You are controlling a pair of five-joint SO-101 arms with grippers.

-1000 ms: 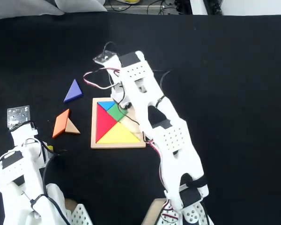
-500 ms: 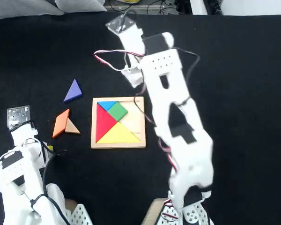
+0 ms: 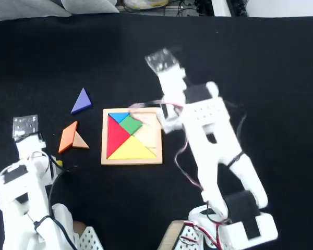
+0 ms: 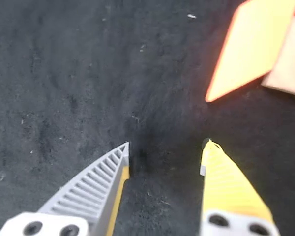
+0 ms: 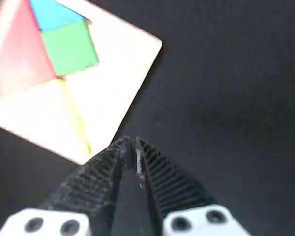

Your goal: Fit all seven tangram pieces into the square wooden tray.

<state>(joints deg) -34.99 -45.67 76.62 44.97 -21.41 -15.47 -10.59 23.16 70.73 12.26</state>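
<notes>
My left claw [image 4: 166, 144], fingers apart and empty, sat just below the flat orange parallelogram piece [image 3: 68, 136] at the high view's centre left.

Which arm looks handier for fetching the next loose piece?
Left, probably. The left gripper is open close to the orange piece and tan triangle; the right gripper is shut at the far side of the tray.
</notes>
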